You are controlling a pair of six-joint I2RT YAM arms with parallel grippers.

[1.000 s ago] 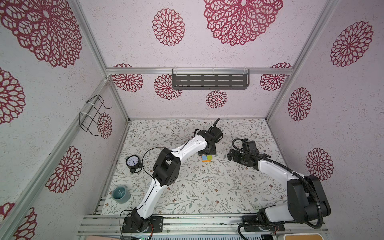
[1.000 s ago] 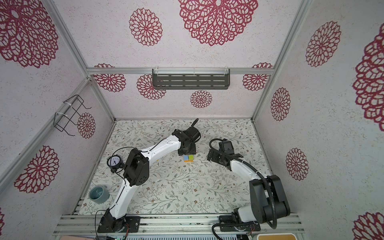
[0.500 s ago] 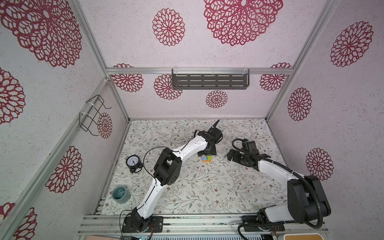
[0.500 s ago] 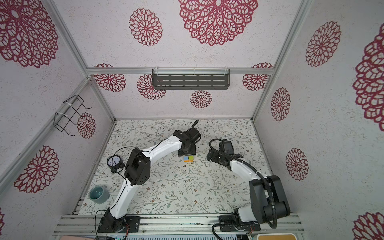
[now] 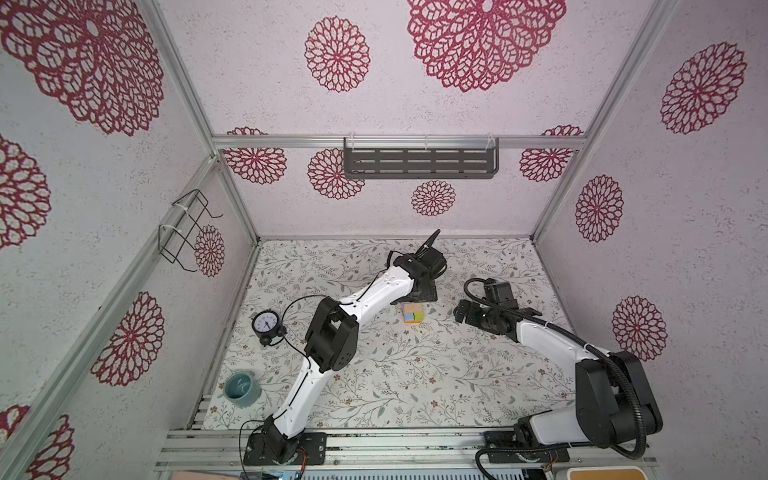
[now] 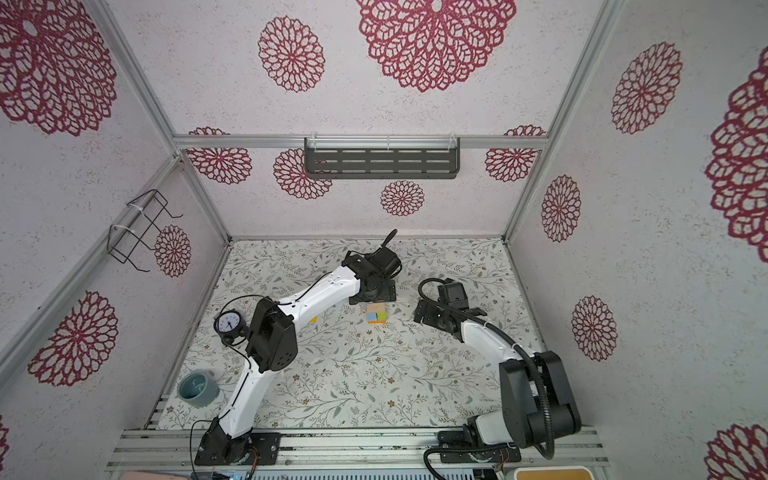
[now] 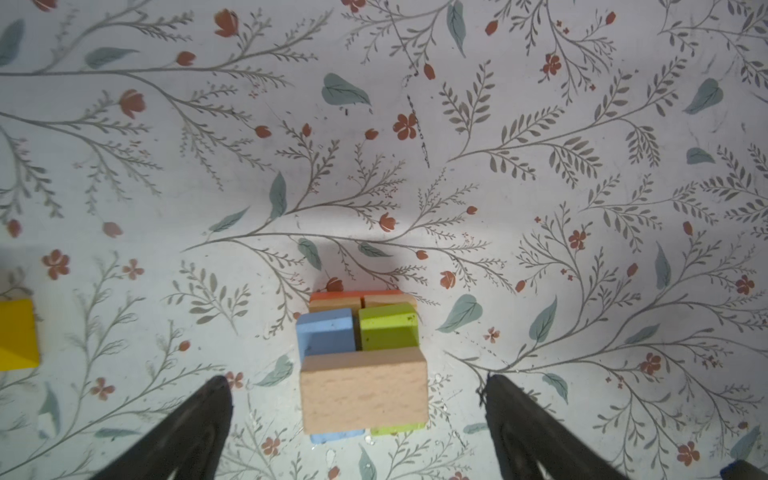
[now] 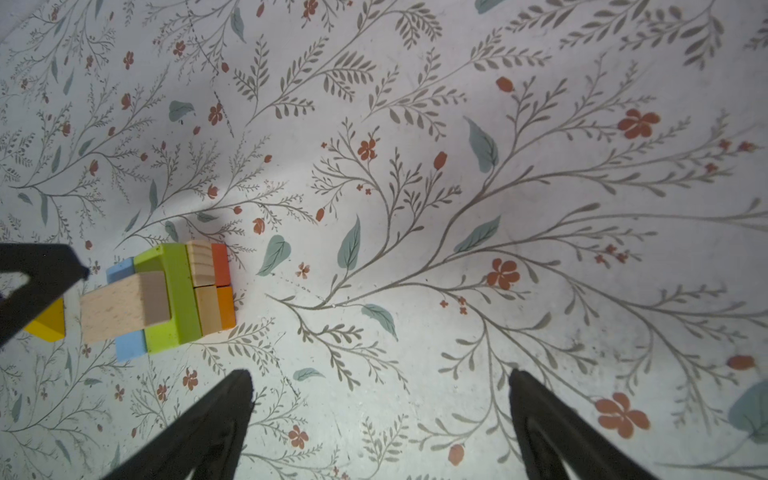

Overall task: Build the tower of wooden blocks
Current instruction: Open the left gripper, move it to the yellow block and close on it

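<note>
**Block tower on the floral worktop:** The tower (image 5: 413, 312) of wood blocks stands mid-worktop (image 5: 415, 374) in both top views, between the two arms. From the left wrist camera, a tan block (image 7: 364, 390) caps a light blue block (image 7: 326, 334) and a lime green block (image 7: 388, 330) set side by side. Tan and orange pieces (image 7: 334, 296) lie beneath them.

The left gripper (image 7: 356, 380) has its jaws spread wide, its fingers clear of the tan block on either side (nothing is held). The right gripper (image 8: 380, 374), equally wide and empty, hovers over bare worktop beside the stack.

A loose yellow block (image 7: 16, 334) lies apart. A clock (image 5: 266, 324) and a teal cup (image 5: 241, 388) sit near the left wall.
</note>
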